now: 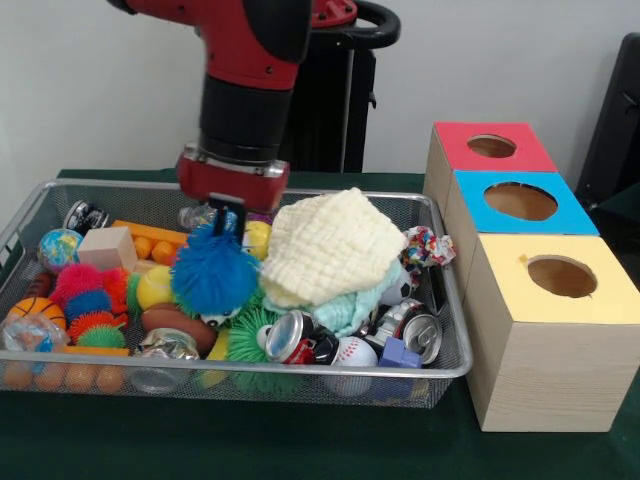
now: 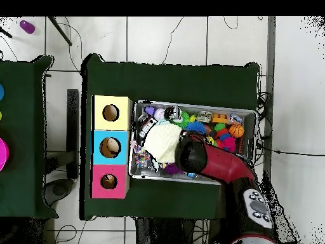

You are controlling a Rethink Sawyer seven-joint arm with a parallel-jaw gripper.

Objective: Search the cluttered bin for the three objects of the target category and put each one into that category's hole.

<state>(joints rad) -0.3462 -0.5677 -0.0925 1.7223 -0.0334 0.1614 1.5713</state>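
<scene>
1. Here the red and black arm [image 1: 245, 70] comes down over the wire bin [image 1: 120, 195] on the green desk [image 1: 250, 450], its gripper [image 1: 228, 222] holding a blue spiky ball [image 1: 213, 275].
2. The fingers seem to touch the top of that ball; whether they are spread or closed on it, I cannot tell.
3. A pale yellow cloth [image 1: 330, 245] lies heaped in the bin's middle, just beside the blue ball.
4. Crushed cans [image 1: 292, 335], a baseball [image 1: 352, 352] and an orange basketball [image 1: 36, 310] lie along the bin's front edge.
5. Beside the bin stand three wooden boxes: the yellow-topped box [image 1: 560, 275], the blue-topped box [image 1: 520, 203] and the red-topped box [image 1: 492, 147], each with a round hole.
</scene>
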